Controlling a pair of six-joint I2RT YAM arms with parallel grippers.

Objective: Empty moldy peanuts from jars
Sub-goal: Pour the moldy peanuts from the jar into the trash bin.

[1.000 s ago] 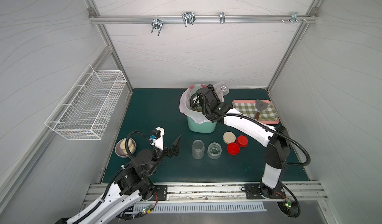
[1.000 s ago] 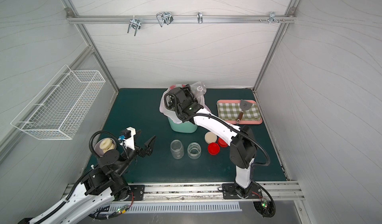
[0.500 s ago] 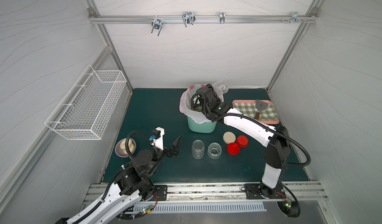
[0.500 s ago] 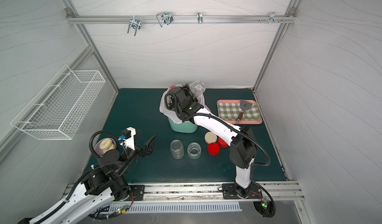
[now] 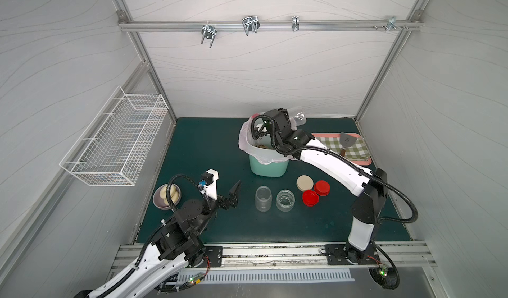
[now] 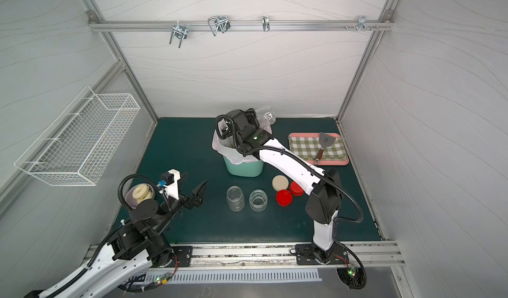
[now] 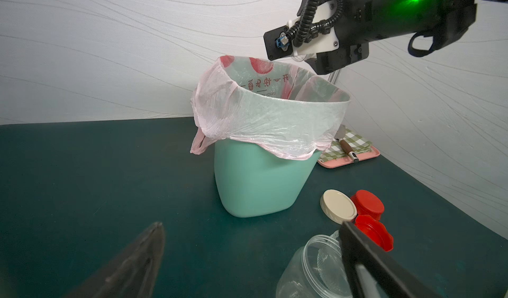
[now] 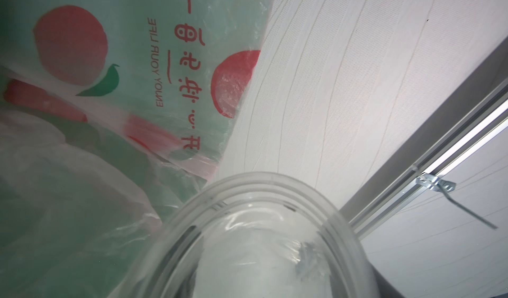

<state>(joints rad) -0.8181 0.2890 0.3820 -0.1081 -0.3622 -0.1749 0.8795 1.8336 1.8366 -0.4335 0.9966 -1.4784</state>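
The right gripper [image 5: 288,120] is clamping partway closed on a clear jar [image 5: 298,116] and holding it tilted over the lined bin [image 5: 268,167] just beneath it. Peanuts [image 5: 262,146] are lying in the bin, below that gripper. The left gripper [image 7: 251,226] is hanging wide open and gripping nothing, with two lidless jars [image 5: 263,199] standing near its fingertips.
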